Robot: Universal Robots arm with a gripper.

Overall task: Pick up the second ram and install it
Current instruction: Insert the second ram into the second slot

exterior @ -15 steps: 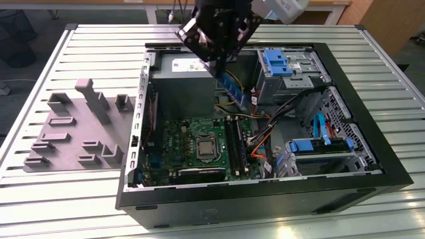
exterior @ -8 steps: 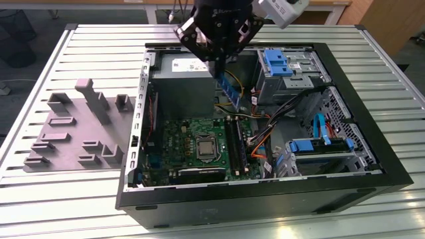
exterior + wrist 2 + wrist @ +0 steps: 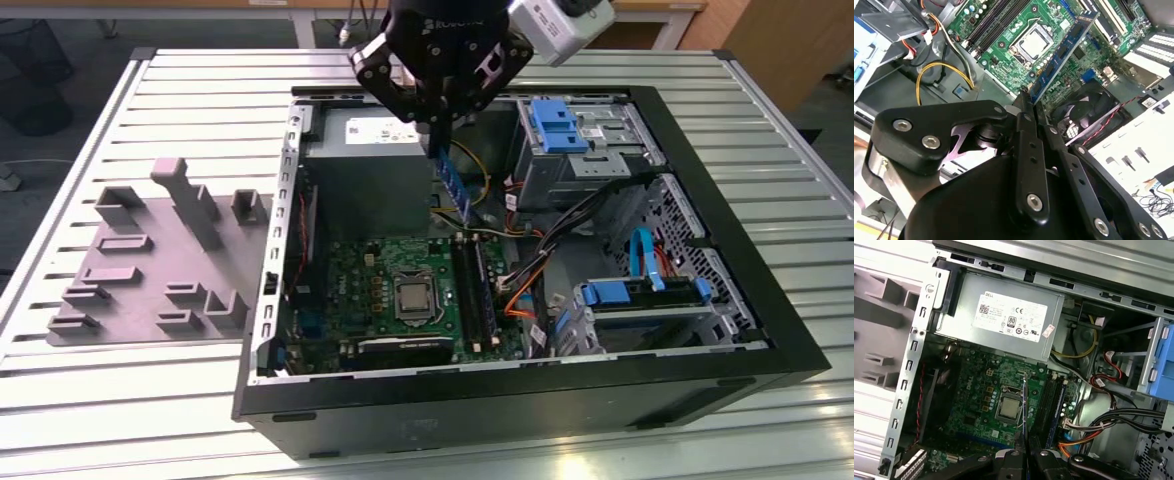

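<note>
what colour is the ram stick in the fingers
Blue board with black chips, the ram stick shows best in the second wrist view.

Exterior view: high, angled down; both wrist views close above motherboard (image 3: 999, 405).

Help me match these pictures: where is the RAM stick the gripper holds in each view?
Exterior view: the second ram hangs from the gripper above the motherboard.
Second wrist view: it extends from the gripper across the board.
First wrist view: seen edge-on.
Shared landmark: the CPU socket.
</note>
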